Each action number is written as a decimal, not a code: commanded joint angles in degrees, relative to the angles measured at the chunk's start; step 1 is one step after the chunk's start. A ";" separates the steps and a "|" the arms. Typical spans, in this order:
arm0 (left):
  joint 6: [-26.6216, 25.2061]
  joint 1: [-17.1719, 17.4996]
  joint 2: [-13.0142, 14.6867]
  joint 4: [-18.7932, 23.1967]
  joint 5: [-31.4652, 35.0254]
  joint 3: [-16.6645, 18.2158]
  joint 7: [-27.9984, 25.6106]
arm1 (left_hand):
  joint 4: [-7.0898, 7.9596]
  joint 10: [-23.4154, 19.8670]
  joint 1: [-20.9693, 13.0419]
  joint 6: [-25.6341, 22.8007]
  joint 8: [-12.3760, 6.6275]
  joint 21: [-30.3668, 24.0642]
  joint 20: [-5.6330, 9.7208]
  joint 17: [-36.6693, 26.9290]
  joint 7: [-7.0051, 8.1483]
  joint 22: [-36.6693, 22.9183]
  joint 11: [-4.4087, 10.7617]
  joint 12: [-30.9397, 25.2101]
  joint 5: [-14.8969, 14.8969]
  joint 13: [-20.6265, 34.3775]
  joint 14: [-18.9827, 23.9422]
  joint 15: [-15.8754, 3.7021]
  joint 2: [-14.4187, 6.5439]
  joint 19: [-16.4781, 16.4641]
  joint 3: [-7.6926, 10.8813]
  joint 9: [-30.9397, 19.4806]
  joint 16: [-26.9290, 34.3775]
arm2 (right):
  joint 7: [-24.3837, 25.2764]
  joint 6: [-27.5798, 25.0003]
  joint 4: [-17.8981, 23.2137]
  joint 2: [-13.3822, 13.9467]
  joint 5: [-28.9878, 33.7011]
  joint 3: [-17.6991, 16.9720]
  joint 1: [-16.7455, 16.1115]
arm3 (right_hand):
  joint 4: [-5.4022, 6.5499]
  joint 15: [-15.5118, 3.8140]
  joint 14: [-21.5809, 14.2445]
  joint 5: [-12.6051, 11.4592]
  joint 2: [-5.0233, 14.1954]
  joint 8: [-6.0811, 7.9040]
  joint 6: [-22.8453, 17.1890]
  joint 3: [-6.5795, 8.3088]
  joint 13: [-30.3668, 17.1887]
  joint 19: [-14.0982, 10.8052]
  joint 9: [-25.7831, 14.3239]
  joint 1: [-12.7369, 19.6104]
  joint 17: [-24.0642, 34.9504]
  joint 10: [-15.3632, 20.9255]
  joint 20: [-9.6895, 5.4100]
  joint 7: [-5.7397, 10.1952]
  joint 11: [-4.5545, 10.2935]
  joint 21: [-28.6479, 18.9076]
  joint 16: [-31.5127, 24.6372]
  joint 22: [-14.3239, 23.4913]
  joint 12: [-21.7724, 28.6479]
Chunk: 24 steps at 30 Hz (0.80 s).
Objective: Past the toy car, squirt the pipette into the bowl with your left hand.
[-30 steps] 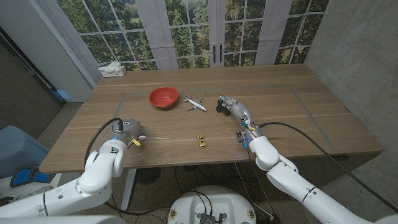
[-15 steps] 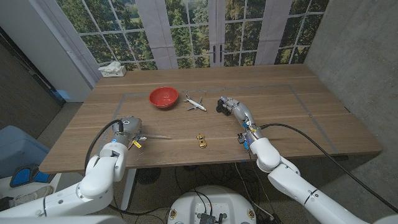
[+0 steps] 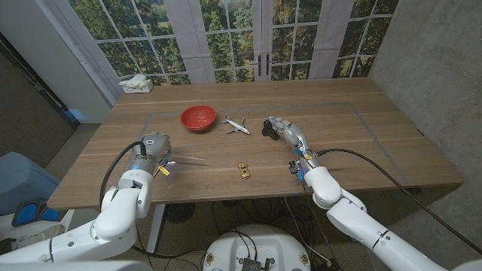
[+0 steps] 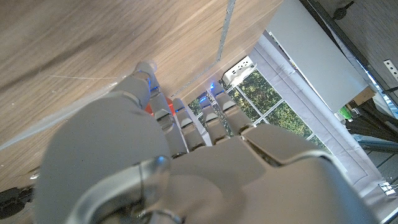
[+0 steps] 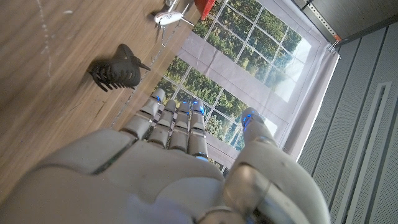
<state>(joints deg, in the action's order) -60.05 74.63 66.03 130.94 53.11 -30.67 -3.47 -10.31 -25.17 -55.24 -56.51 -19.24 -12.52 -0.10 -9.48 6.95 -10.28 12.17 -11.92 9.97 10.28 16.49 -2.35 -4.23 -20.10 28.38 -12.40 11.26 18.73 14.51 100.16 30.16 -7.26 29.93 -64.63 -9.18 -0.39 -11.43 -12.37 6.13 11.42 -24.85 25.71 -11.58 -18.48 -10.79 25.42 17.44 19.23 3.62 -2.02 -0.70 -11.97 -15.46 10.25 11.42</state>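
right hand (image 5: 168, 168) fingers (image 5: 177, 124) extended | dark clip (image 5: 115, 70) ahead | toy plane (image 5: 171, 15) beyond

Red bowl (image 3: 197, 117), yellow toy car (image 3: 244, 170), white toy plane (image 3: 236, 125), brown wooden table (image 3: 339, 135).

Wooden table (image 3: 361, 143); paned windows (image 3: 226, 38) onto trees behind; grey concrete wall (image 3: 429, 68) right.

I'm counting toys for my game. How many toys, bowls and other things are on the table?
Toys: 2, the car and the plane.
Bowls: 1, the red bowl.
Pipettes: 1, the pipette in the left hand.
Dark clips: 1, the clip by the right hand.
Tissue boxes: 1, the box.
Total: 6.
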 commanded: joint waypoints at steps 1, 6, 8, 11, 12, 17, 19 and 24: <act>0.63 -1.34 0.66 -0.09 0.32 0.46 -1.06 | 0.06 -0.76 -0.60 -0.41 -0.32 -0.35 -0.05 -0.22 0.22 -0.16 0.01 -0.10 0.34 0.14 0.80 -6.54 0.01 -0.52 -0.46 -0.14 0.23 | 1.29 -5.56 4.42 2.14 2.49 -0.26 -0.43 | -0.45 -0.02 0.72 -0.39 -0.07 -0.12 -0.01 0.19 -0.31 0.40 -0.14 0.74 0.24 -0.69 0.49 0.44 0.40 0.32 0.17 0.33 -0.21; 2.13 -2.58 0.52 -0.92 -0.11 0.85 -1.27 | 0.08 -0.81 -0.68 -0.48 -0.34 -0.38 0.02 -0.22 0.22 -0.17 0.03 -0.03 0.34 0.14 0.92 -6.63 0.02 -0.65 -0.59 -0.18 0.16 | 1.81 -8.15 6.27 3.00 3.96 -0.20 -0.22 | -0.50 -0.11 0.92 -0.44 -0.08 -0.13 0.08 0.19 -0.31 0.64 -0.14 0.97 0.28 -1.10 0.56 0.61 0.70 0.36 0.24 0.34 -0.30; 2.94 -3.26 0.54 -1.35 0.00 0.90 -1.32 | 0.09 -0.82 -0.72 -0.49 -0.34 -0.38 0.05 -0.22 0.23 -0.18 0.05 0.00 0.35 0.15 0.92 -6.67 0.02 -0.69 -0.64 -0.20 0.11 | 1.92 -9.40 7.14 3.27 4.36 -0.18 -0.08 | -0.56 -0.31 1.08 -0.47 -0.07 -0.09 0.04 0.23 -0.31 0.71 -0.14 1.15 0.28 -1.18 0.59 0.75 0.80 0.37 0.30 0.34 -0.30; 4.22 -4.29 0.61 -1.93 0.39 0.96 -1.37 | 0.11 -0.87 -0.77 -0.53 -0.35 -0.38 0.11 -0.22 0.15 -0.19 0.06 0.03 0.35 0.15 1.01 -6.64 0.01 -0.72 -0.72 -0.22 0.08 | 1.58 -11.30 8.52 3.93 4.81 -0.14 0.29 | -0.73 -0.60 1.27 -0.55 -0.01 0.00 -0.11 0.37 -0.31 0.79 -0.15 1.59 0.28 -1.23 0.53 1.02 0.89 0.36 0.37 0.35 -0.27; 4.99 -4.54 0.89 -2.11 0.35 1.12 -1.45 | 0.11 -0.89 -0.79 -0.57 -0.37 -0.38 0.08 -0.22 0.14 -0.19 0.06 0.04 0.36 0.15 0.99 -6.64 0.01 -0.73 -0.75 -0.23 0.06 | 1.40 -12.01 8.98 4.22 5.03 -0.09 0.46 | -0.77 -0.55 1.35 -0.57 0.01 0.04 -0.18 0.42 -0.31 0.81 -0.16 1.72 0.28 -1.24 0.54 1.11 0.90 0.36 0.41 0.35 -0.26; 6.81 -6.25 0.77 -3.17 1.49 1.22 -1.02 | 0.13 -0.94 -0.85 -0.61 -0.38 -0.38 0.15 -0.22 0.23 -0.20 0.07 0.09 0.36 0.16 1.01 -6.66 0.01 -0.80 -0.86 -0.26 -0.03 | 0.68 -15.18 10.94 5.27 5.72 0.13 1.28 | -0.91 -0.65 1.44 -0.66 0.06 0.11 -0.29 0.56 -0.31 0.86 -0.16 2.26 0.29 -1.47 0.57 1.23 1.34 0.32 0.44 0.36 -0.28; 7.70 -6.93 0.75 -3.63 1.95 1.23 -0.68 | 0.15 -0.97 -0.90 -0.60 -0.37 -0.38 0.17 -0.22 0.26 -0.21 0.08 0.12 0.37 0.16 1.05 -6.69 0.01 -0.82 -0.94 -0.28 -0.07 | -0.03 -16.16 11.43 5.67 5.58 0.23 1.76 | -0.93 -0.63 1.39 -0.69 0.08 0.14 -0.35 0.60 -0.31 0.89 -0.17 2.42 0.29 -1.36 0.55 1.29 1.39 0.31 0.41 0.36 -0.21; 9.82 -8.66 0.37 -4.79 3.46 1.22 0.06 | 0.17 -0.96 -0.95 -0.63 -0.37 -0.41 0.24 -0.22 0.31 -0.22 0.08 0.19 0.37 0.17 1.13 -6.72 0.00 -0.95 -1.07 -0.31 -0.12 | -0.86 -17.72 12.18 6.34 5.87 0.63 2.80 | -0.94 -0.73 1.42 -0.73 0.12 0.21 -0.49 0.66 -0.30 0.93 -0.18 2.74 0.31 -1.44 0.54 1.34 1.46 0.29 0.41 0.37 -0.20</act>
<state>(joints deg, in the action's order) -54.38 69.35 66.69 128.34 54.35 -29.66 -4.50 -10.21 -25.79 -55.68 -56.62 -19.17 -12.52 0.00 -9.47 7.07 -10.27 12.18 -11.92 9.96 10.28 17.10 -2.36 -4.23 -20.61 27.54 -12.38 11.26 19.42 1.44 109.55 34.76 -2.34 29.99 -63.53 -9.72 -1.02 -10.01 -12.72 6.43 11.42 -25.06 26.27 -11.58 -17.87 -10.79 27.55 17.42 17.68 4.19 -1.20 0.42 -11.65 -15.01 10.56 11.22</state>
